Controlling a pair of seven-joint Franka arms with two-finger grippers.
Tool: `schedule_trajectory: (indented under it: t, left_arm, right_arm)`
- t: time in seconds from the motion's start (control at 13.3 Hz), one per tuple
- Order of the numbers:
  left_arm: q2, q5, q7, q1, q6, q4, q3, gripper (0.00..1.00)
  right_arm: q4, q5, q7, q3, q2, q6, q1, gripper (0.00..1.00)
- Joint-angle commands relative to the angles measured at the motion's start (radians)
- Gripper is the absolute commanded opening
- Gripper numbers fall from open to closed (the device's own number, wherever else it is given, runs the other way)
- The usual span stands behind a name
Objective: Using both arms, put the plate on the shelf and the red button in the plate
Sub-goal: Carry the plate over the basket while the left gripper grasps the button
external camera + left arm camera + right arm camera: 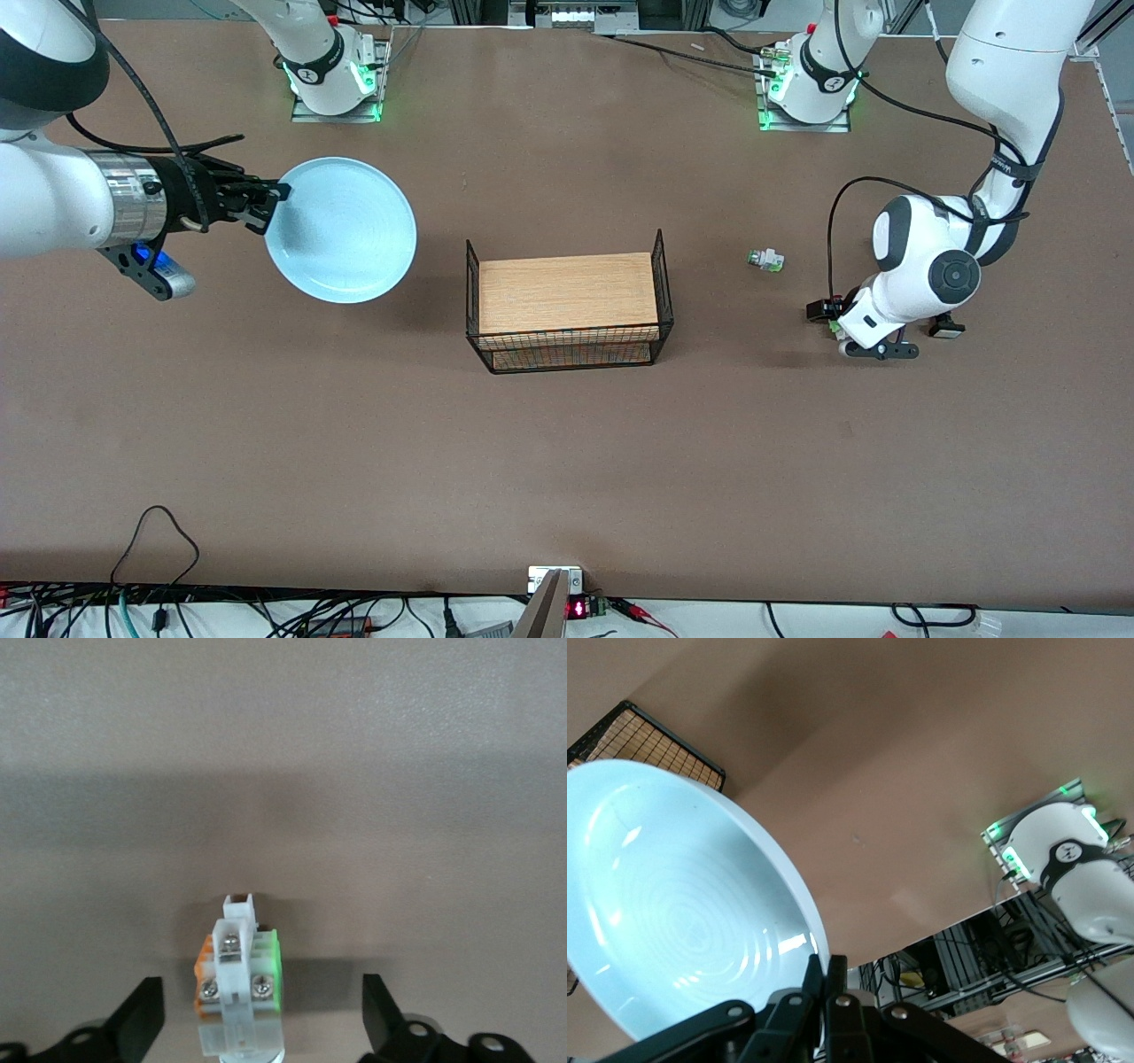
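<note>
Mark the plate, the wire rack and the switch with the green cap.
plate (341,232), front view, middle of its pale blue face.
wire rack (568,291), front view, wooden top shelf.
switch with the green cap (766,260), front view, its white body.

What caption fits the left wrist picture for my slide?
Left gripper down at the table, jaws open on either side of a small white switch with green and orange parts.
</note>
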State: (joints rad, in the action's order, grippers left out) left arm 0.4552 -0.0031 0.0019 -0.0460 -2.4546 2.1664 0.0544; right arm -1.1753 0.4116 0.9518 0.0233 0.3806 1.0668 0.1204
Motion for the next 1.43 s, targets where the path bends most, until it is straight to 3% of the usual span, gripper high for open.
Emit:
schedule_trajectory:
  t: [0.0,0.23,0.3,0.53,0.9,1.13,1.35]
  left_arm:
    - [-0.003,0.012,0.018,-0.011,-0.007,0.001,0.002,0.53]
    - [-0.004,0.012,0.007,-0.009,-0.003,0.001,0.002,0.11]
    - [-0.004,0.012,0.006,-0.009,0.002,0.001,0.002,0.01]
    - [-0.038,0.012,0.007,-0.008,0.066,-0.025,0.002,0.00]
    - [-0.090,0.012,0.009,-0.009,0.330,-0.172,0.002,0.00]
    - [-0.167,0.012,0.007,-0.003,0.449,-0.238,0.004,0.00]
    - [-0.181,0.012,0.010,0.003,0.596,-0.371,0.004,0.00]
  right_arm:
    - [0.014,0.022,0.088,0.000,-0.002,0.041,0.082,0.00]
    - [0.014,0.012,0.091,-0.002,-0.002,0.077,0.177,0.00]
    - [0.014,0.009,0.091,-0.002,-0.002,0.096,0.201,0.00]
    - [0.014,-0.043,0.091,0.000,-0.002,0.174,0.303,0.00]
    - [0.003,-0.256,0.100,-0.003,0.041,0.260,0.510,0.00]
    - [0.002,-0.280,0.137,-0.003,0.081,0.312,0.550,0.00]
    - [0.002,-0.304,0.137,-0.003,0.122,0.357,0.573,0.00]
